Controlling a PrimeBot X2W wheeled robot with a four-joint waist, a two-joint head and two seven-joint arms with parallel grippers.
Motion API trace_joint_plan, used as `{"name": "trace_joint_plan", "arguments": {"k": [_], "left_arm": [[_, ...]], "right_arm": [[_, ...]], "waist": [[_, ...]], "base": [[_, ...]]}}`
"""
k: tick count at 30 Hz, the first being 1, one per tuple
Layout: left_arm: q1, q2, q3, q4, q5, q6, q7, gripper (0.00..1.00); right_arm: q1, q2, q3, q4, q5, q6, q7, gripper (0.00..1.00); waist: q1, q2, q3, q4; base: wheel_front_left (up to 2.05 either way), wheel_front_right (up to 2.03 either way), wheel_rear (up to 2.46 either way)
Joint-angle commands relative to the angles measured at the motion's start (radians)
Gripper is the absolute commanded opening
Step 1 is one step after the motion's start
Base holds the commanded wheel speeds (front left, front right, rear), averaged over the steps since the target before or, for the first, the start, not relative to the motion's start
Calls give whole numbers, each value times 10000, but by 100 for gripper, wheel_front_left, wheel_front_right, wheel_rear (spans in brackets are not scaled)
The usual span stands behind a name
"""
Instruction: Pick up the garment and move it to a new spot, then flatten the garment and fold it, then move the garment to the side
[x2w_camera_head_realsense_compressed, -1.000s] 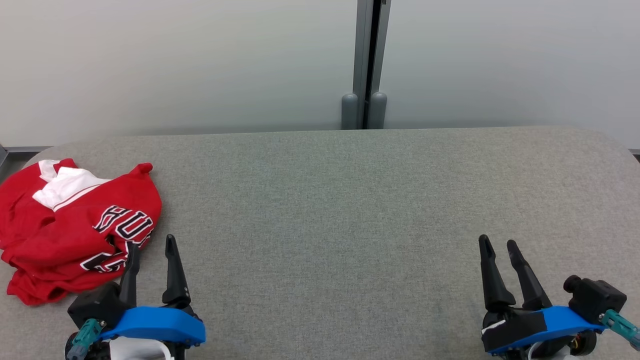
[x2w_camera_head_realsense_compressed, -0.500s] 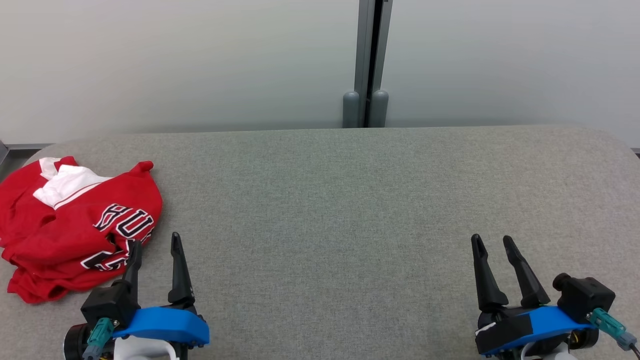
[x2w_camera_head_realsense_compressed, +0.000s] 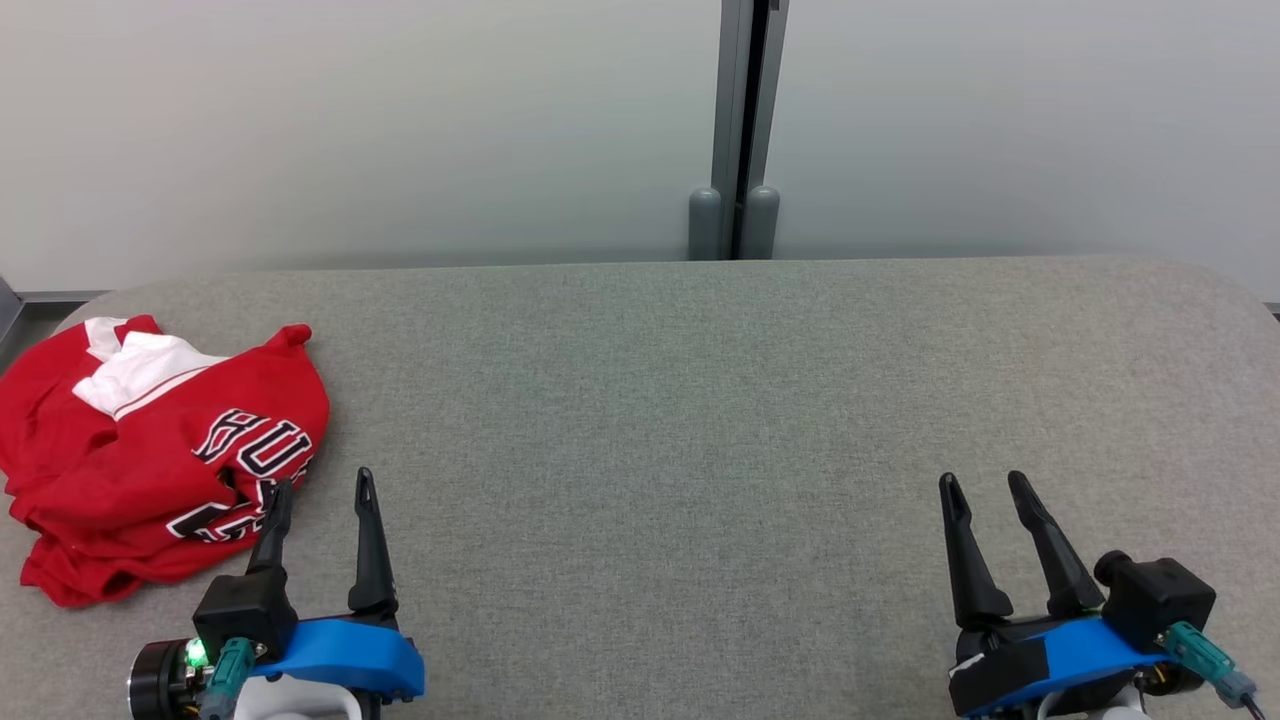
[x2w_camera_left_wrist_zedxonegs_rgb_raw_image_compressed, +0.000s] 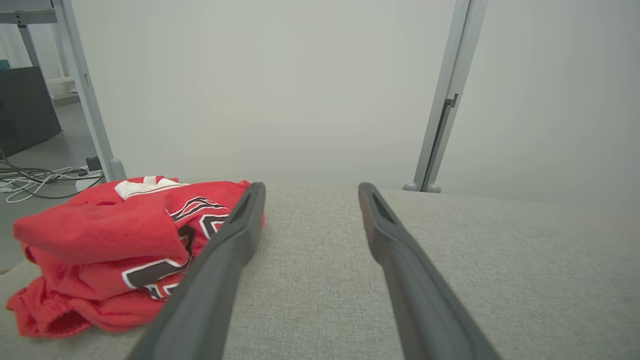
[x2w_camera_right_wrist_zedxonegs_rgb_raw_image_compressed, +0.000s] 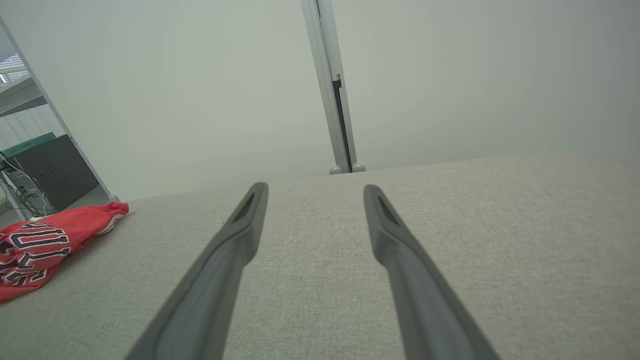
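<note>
Red garment (x2w_camera_head_realsense_compressed: 130, 470) lay crumpled, unheld, at the left end of the table (x2w_camera_head_realsense_compressed: 700, 400). Left gripper (x2w_camera_head_realsense_compressed: 324, 483), just beside it, and right gripper (x2w_camera_head_realsense_compressed: 983, 480) stood wide, empty. Pick-up pending: the left gripper probably needed to reach onto the garment.

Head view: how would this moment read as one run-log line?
garment: crumpled, left end of table | left gripper: open, empty, beside garment | right gripper: open, empty, far right | pick-up: not begun

Red garment (x2w_camera_head_realsense_compressed: 130, 470), white patch, black-and-white lettering; grey woven table (x2w_camera_head_realsense_compressed: 700, 420).
</note>
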Motion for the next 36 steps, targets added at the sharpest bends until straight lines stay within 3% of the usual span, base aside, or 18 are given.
{"name": "trace_joint_plan", "arguments": {"k": [1, 8, 36], "left_arm": [[-75, 50, -12, 35, 216, 71, -81, 100], [-7, 76, 46, 222, 592, 193, -187, 100], [-154, 188, 52, 504, 291, 200, -184, 100]], "right_arm": [[-8, -76, -54, 50, -260, 17, -86, 100], [53, -76, -174, 193, -725, 14, -196, 100], [-87, -74, -387, 468, -776, 14, -187, 100]], "waist": [[0, 0, -9, 4], [0, 0, -69, 4], [0, 0, -121, 268]], "base": [[0, 0, 0], [0, 0, 0], [0, 0, 0]]}}
